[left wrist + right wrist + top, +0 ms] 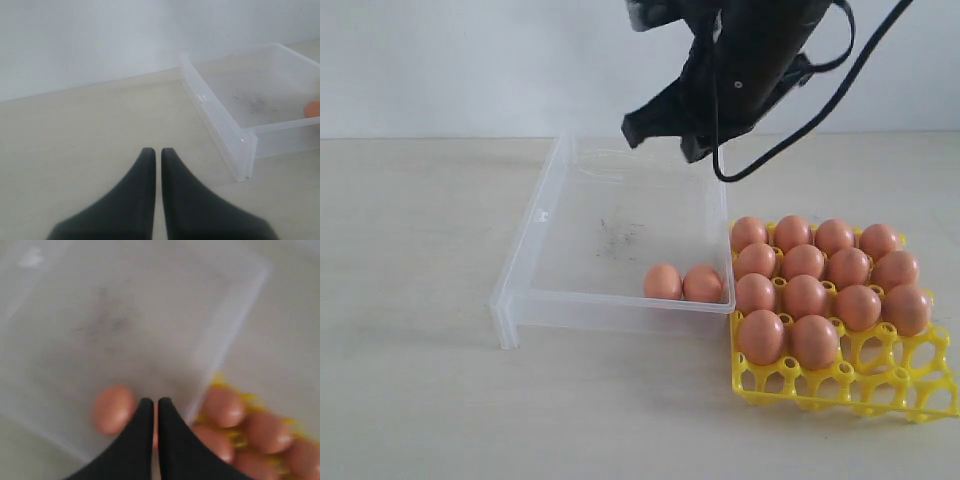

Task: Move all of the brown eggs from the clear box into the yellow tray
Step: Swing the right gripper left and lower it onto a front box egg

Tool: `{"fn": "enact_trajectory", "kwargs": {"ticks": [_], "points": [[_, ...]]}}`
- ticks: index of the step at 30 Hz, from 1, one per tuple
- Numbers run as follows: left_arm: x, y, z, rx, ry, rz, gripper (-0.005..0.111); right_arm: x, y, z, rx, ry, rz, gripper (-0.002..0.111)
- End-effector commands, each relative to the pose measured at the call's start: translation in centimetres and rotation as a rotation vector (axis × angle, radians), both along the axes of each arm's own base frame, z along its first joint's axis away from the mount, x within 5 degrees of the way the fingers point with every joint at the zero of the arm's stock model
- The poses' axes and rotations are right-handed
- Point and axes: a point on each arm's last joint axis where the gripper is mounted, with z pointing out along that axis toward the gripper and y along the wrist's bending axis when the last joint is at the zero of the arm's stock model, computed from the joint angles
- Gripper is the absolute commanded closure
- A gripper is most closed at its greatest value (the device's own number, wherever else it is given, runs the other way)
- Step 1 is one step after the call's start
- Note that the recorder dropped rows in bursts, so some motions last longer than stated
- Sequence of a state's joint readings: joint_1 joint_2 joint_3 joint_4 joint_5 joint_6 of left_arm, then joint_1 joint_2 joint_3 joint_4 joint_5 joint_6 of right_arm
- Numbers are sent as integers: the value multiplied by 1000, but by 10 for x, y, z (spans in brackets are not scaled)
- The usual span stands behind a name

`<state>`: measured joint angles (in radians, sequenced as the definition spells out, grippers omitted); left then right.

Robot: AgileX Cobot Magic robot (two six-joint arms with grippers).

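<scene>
Exterior view: clear box [534,222] rests on beige table [410,400] before white wall [470,60].

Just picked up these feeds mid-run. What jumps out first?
The yellow tray on the right is nearly full of brown eggs; only two cells in its nearest row, at the right, are bare. Two eggs lie in the near right corner of the clear box, right beside the tray. The right end effector hangs shut over the box.

Beige table [420,400] bears clear box [525,240] (touching) yellow tray [841,371].
</scene>
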<state>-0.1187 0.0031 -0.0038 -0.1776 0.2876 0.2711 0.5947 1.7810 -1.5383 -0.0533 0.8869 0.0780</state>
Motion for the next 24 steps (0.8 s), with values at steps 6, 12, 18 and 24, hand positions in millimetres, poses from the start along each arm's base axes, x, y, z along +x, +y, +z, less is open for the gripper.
{"fn": "enact_trajectory", "kwargs": {"ticks": [6,12,18,24], "points": [[0,0,-1,2,-2,-5,103,32,14,-50,216,309,-23,91],[0,0,-1,2,-2,-5,103,45,16,-101,142,395,-122,50],[0,0,-1,2,-2,-5,103,50,17,-131,99,426,-130,52],[0,0,-1,2,-2,-5,103,57,19,-143,114,388,-153,52]]}}
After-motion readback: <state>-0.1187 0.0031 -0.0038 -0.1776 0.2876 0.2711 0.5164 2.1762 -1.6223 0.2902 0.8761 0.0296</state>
